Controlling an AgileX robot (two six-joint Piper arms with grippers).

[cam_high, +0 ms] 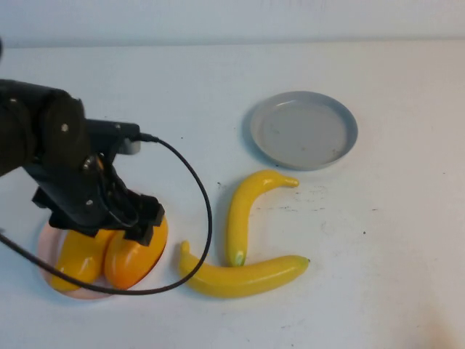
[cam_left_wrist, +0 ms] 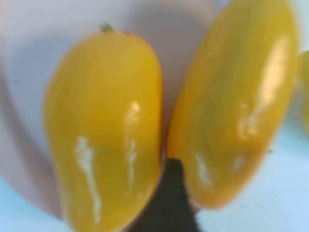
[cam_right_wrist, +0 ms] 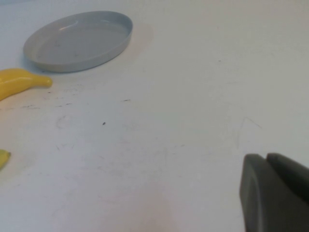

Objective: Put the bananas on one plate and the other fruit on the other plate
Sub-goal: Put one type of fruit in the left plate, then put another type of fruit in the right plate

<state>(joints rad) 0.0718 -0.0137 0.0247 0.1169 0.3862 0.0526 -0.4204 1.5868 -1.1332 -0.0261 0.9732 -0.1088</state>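
Two mangoes lie side by side on the pale pink plate (cam_high: 43, 243) at the front left: a yellow one (cam_high: 80, 262) and an orange-blushed one (cam_high: 131, 265). My left gripper (cam_high: 138, 222) hangs open just over the blushed mango (cam_left_wrist: 236, 106), with one dark finger (cam_left_wrist: 171, 198) down between it and the yellow mango (cam_left_wrist: 108, 130). Two bananas lie on the table, one curved upright (cam_high: 243, 207) and one across the front (cam_high: 243, 276). The grey-blue plate (cam_high: 304, 129) is empty at the back right. My right gripper (cam_right_wrist: 266, 155) is shut, empty, and outside the high view.
A black cable (cam_high: 196, 189) loops from the left arm over the table to the front banana's left end. In the right wrist view the grey-blue plate (cam_right_wrist: 79, 38) and a banana tip (cam_right_wrist: 21, 79) lie far from the right gripper, with bare white table between.
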